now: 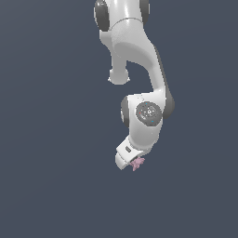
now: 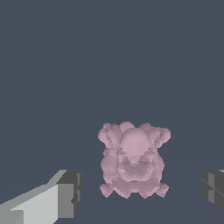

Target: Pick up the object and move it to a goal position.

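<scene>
From the exterior view, one glossy white jointed robot arm (image 1: 139,69) is reaching down over a plain slate-grey floor (image 1: 46,186), and one tiny pale pink lumpy, spiky object (image 1: 138,162) is sitting right at its gripper (image 1: 132,163). In the wrist view, that single pink object (image 2: 132,159) is showing knobbly lobes and is lying between two dark-padded fingers (image 2: 70,192), which are standing wide apart, touching nothing.

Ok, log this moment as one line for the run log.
phase: pre-grasp | gripper: open, fingers either side of the pink object, gaps both sides | object: not gripped | goal: not visible
</scene>
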Robot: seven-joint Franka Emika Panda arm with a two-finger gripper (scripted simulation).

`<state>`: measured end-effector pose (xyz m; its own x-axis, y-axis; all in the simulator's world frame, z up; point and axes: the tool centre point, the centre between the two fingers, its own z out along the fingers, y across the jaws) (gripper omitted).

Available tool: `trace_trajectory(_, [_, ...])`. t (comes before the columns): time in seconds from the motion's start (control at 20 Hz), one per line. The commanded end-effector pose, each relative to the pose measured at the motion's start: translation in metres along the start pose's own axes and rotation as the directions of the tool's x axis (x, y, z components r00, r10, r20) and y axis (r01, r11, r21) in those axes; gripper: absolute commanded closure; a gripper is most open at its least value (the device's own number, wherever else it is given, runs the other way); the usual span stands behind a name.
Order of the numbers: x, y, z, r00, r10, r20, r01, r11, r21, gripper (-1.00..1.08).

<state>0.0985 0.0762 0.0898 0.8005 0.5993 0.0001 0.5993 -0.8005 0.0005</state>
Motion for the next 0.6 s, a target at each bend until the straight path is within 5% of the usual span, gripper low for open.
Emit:
trace_trajectory(0.0, [0.000, 0.000, 0.005, 1.000, -0.001, 0.001, 0.001, 1.000, 0.000, -0.92])
trace_trajectory(0.55, [0.000, 0.000, 0.050, 1.000, -0.005, 0.000, 0.005, 1.000, 0.000, -0.92])
